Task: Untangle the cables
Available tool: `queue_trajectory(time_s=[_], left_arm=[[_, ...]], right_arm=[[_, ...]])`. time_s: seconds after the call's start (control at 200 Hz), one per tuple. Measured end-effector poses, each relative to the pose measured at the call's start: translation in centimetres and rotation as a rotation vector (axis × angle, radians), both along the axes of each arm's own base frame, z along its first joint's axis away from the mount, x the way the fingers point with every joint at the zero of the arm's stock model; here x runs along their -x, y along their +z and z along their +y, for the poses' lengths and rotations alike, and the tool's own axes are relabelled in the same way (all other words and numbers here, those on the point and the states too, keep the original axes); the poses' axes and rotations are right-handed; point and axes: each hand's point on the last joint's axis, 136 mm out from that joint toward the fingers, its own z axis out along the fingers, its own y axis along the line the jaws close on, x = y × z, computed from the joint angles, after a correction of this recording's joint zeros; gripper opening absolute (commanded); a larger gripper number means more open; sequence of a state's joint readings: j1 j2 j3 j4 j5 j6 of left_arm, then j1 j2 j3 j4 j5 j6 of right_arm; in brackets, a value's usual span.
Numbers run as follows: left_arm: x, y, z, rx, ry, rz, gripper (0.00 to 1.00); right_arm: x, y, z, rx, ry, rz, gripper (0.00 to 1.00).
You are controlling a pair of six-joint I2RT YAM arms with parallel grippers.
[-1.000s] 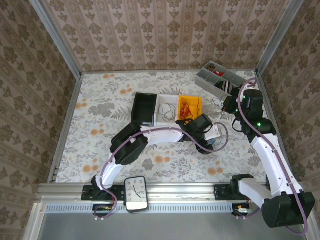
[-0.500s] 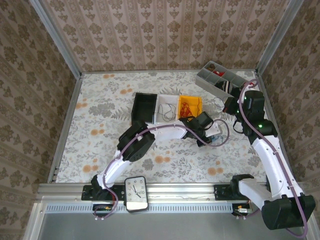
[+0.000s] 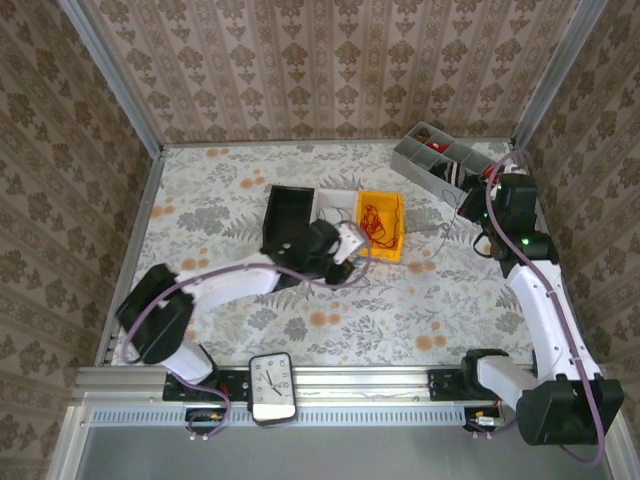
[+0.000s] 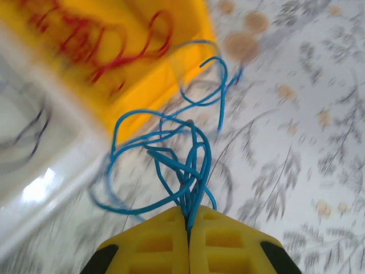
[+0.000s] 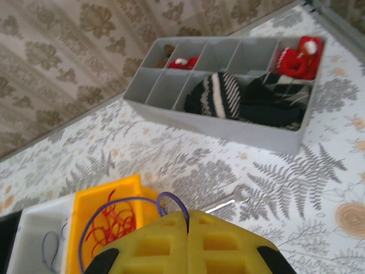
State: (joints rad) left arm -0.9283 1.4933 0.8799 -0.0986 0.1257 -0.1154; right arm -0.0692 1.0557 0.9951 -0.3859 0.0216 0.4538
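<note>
My left gripper (image 4: pixel 188 224) is shut on a bunch of the blue cable (image 4: pixel 183 153), whose loops hang over the table just in front of the yellow bin (image 4: pixel 149 80). In the top view this gripper (image 3: pixel 348 244) sits beside the white bin (image 3: pixel 331 200). The red cable (image 4: pixel 96 50) lies tangled in the yellow bin. My right gripper (image 5: pixel 187 219) is shut on a thin dark purplish-grey cable (image 5: pixel 171 200) that arcs left over the yellow bin (image 5: pixel 126 190). From above, the right gripper (image 3: pixel 468 206) is near the grey organiser.
A black bin (image 3: pixel 288 214), the white bin and the yellow bin (image 3: pixel 380 222) stand in a row mid-table. A dark wire (image 5: pixel 51 251) lies in the white bin (image 5: pixel 35 225). The grey divided organiser (image 5: pixel 212 123) holds knitted items at back right. A small silver wrench (image 5: pixel 230 200) lies near it.
The left arm has swung left, carrying the blue cable from right of the yellow bin to in front of the white bin. The right gripper has drawn back slightly toward the organiser.
</note>
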Motion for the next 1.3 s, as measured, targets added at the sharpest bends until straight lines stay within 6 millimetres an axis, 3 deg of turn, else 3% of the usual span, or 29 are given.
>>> queue_trajectory(time_s=[0.19, 0.275, 0.56, 0.82, 0.985, 1.1, 1.2, 1.3], left_arm=[[1.0, -4.9, 10.9, -0.037, 0.353, 0.128, 0.00], [0.8, -6.0, 15.0, -0.039, 0.536, 0.160, 0.00], [-0.3, -7.3, 22.8, -0.008, 0.969, 0.218, 0.00], [1.0, -9.3, 30.0, -0.061, 1.446, 0.327, 0.00], [1.6, -9.4, 32.2, -0.010, 1.672, 0.377, 0.00], [1.3, -9.0, 32.6, -0.019, 1.717, 0.376, 0.00], [-0.4, -8.0, 31.3, -0.020, 1.654, 0.352, 0.00], [-3.3, -6.6, 27.8, 0.023, 1.484, 0.319, 0.00]], right_arm=[[-0.1, 0.5, -3.3, 0.014, -0.131, -0.005, 0.00], [0.2, 0.9, -4.5, 0.024, -0.180, -0.009, 0.00], [0.7, 2.3, -6.4, 0.018, -0.266, -0.045, 0.00], [1.9, 4.9, -7.8, 0.028, -0.337, -0.113, 0.00], [3.3, 5.0, -9.8, 0.034, -0.429, -0.108, 0.00], [3.5, 5.1, -9.8, 0.022, -0.422, -0.114, 0.00], [2.9, 5.8, -8.3, 0.008, -0.348, -0.145, 0.00], [2.0, 6.7, -5.7, 0.019, -0.230, -0.164, 0.00]])
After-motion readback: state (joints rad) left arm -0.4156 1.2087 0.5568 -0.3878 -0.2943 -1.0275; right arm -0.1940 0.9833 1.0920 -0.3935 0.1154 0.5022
